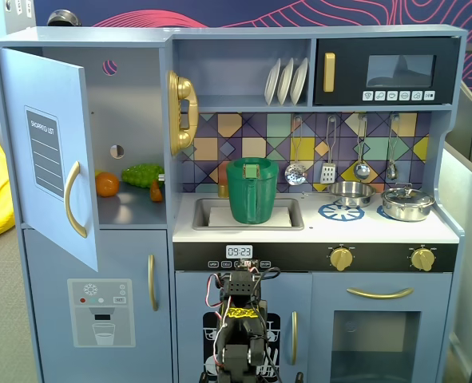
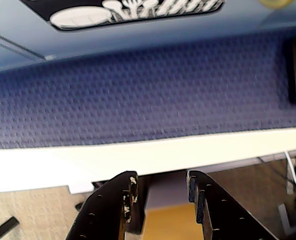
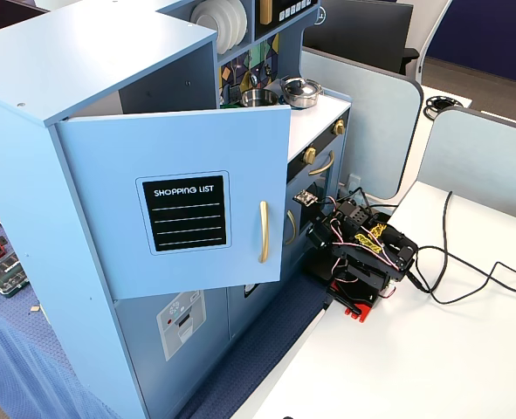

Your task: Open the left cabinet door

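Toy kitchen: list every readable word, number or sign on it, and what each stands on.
"SHOPPING LIST": on the black chalkboard panel of the left cabinet door, which stands open.
"09:23": on the clock display under the sink.
Microwave buttons: icons, too small to read.
Water-dispenser graphic on the lower door: symbols only, no legible words.

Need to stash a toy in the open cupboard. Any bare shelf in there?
Free: shelf floor in front of the orange ball and green bumpy vegetable, up to the open blue-grey shopping-list door. Crowded: the back, where those toys sit.
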